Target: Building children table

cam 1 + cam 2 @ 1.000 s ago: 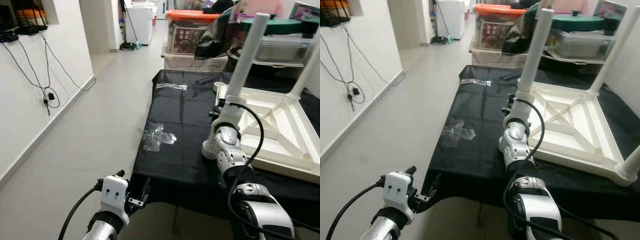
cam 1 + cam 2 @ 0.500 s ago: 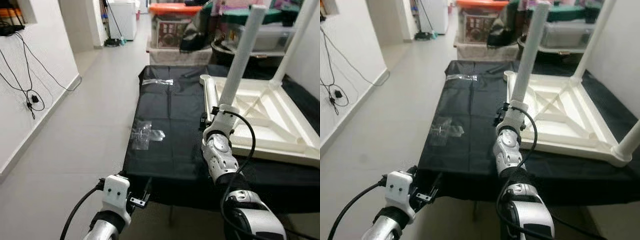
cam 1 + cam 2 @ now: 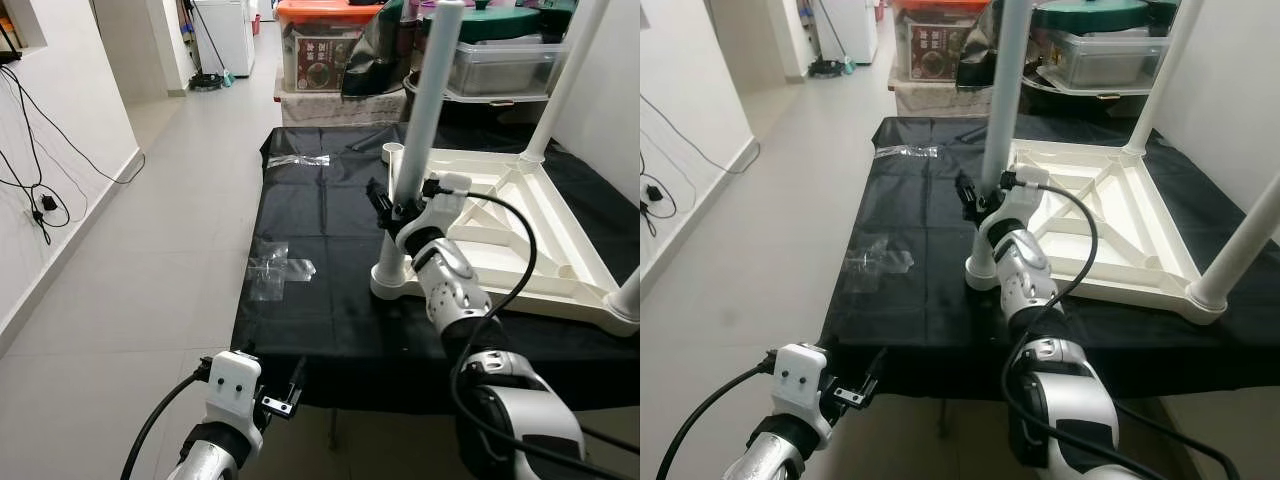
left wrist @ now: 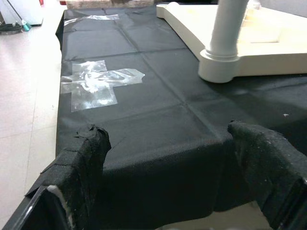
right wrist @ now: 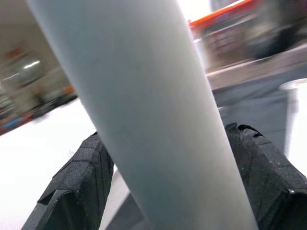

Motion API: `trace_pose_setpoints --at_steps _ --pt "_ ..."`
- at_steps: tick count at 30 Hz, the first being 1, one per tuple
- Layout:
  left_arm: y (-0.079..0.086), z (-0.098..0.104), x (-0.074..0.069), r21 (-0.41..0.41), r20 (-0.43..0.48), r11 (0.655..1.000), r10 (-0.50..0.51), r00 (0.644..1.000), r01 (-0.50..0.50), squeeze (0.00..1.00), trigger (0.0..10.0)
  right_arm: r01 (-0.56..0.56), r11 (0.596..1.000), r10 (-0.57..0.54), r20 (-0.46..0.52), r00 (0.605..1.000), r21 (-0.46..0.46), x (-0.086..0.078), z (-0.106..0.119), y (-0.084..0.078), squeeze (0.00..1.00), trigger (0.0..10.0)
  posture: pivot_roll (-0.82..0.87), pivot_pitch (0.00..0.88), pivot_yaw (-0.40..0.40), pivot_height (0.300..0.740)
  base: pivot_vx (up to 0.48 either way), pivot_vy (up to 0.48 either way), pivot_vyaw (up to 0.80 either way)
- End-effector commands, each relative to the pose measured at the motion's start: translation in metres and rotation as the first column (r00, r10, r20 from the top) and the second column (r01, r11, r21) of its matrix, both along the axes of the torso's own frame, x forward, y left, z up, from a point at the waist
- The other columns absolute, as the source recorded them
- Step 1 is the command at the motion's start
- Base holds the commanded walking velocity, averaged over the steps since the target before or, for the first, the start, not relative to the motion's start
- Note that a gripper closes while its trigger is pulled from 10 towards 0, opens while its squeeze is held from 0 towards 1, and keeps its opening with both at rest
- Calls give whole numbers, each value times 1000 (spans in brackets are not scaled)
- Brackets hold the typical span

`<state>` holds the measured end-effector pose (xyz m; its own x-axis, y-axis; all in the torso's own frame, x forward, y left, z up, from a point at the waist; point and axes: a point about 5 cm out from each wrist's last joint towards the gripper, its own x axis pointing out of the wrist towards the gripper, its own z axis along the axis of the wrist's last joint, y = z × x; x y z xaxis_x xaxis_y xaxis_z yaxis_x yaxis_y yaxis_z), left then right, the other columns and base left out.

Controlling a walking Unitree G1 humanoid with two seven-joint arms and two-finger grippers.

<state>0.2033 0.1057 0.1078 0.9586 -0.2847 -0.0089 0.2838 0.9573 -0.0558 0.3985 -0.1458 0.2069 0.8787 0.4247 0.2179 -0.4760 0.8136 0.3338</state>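
A white children's table (image 3: 520, 235) lies upside down on the black-covered work table (image 3: 320, 230). Its near left leg (image 3: 425, 110) stands upright in a round socket (image 3: 388, 282). My right gripper (image 3: 388, 205) is open around that leg partway up. In the right wrist view the leg (image 5: 144, 96) passes between both black fingers (image 5: 81, 177). Two more legs rise at the far right (image 3: 565, 80) and the near right (image 3: 628, 295). My left gripper (image 4: 168, 158) hangs open at the work table's front left corner, holding nothing.
Patches of clear tape (image 3: 275, 270) stick to the black cover. Storage boxes, one with an orange lid (image 3: 330, 12), stand behind the work table. A white wall with hanging cables (image 3: 40, 190) runs along the left, and tiled floor (image 3: 150, 250) lies between it and the work table.
The whole view has shifted as my head moved. My right arm has swung round the near left leg, so the leg's socket now shows below the gripper. The left gripper holds its place.
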Motion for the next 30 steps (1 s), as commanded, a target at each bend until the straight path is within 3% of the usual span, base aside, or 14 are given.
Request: trace_pose_setpoints --at_steps 1,3,5,6,8,11,18,19,22,25,26,27,29,30 --pt "-1 -5 -1 9 -22 1000 -2 1000 3 0 10000 -193 981 193 10 981 4 -3 3 21 0 10000 70 0 -10 740 0 0 0" --pt "-1 -6 -2 8 -22 1000 -3 1000 3 0 10000 -316 949 316 20 948 -5 -7 4 26 0 10000 70 0 -10 740 0 0 0" --pt "-1 -6 -2 9 -22 1000 -3 1000 4 0 10000 -579 812 582 33 813 -70 -21 1 36 0 10000 72 0 -12 740 0 0 0" --pt "-1 -6 -2 9 -22 1000 -3 1000 4 0 10000 -579 812 582 33 813 -70 -21 1 36 0 10000 72 0 -12 740 0 0 0" --pt "0 -6 -2 10 -22 1000 -4 1000 4 0 10000 -724 678 731 13 682 -128 -32 -5 42 0 10000 80 0 -16 740 0 0 0" --pt "0 -6 -2 10 -22 1000 -3 1000 4 0 10000 -768 619 777 -11 629 -165 -35 -10 48 0 10000 80 0 -16 740 0 0 0" --pt "0 -5 -2 11 -20 1000 -1 1000 1 0 10000 -794 577 807 -15 590 -189 -35 -9 59 0 9490 89 0 -20 740 0 0 0" --pt "0 -5 -2 12 -20 1000 0 1000 1 0 10000 -804 562 818 -14 575 -192 -35 -8 65 0 0 89 0 -20 740 0 0 0" --pt "0 -4 -1 12 -18 1000 1 1000 -1 0 10000 -801 556 820 -12 572 -221 -35 -8 71 0 0 92 0 -25 740 0 0 0" --pt "0 -4 -1 11 -18 1000 3 1000 -3 0 10000 -743 626 763 -15 647 -238 -31 -10 71 0 0 92 0 -25 740 0 0 0" --pt "0 -4 -1 10 -18 1000 3 1000 -3 0 10000 -674 695 693 -18 721 -251 -26 -12 70 0 0 89 0 -24 740 0 0 0" --pt "0 -4 -1 10 -18 1000 3 1000 -3 0 10000 -674 695 693 -18 721 -251 -26 -12 70 0 0 89 0 -24 740 0 0 0" --pt "1 -4 -1 9 -20 1000 3 1000 -2 0 10000 -454 849 465 -29 885 -270 -15 -17 62 0 0 83 0 -20 740 0 0 0" --pt "1 -4 -1 9 -20 1000 3 1000 -2 0 10000 -454 849 465 -29 885 -270 -15 -17 62 0 0 83 0 -20 740 0 0 0"
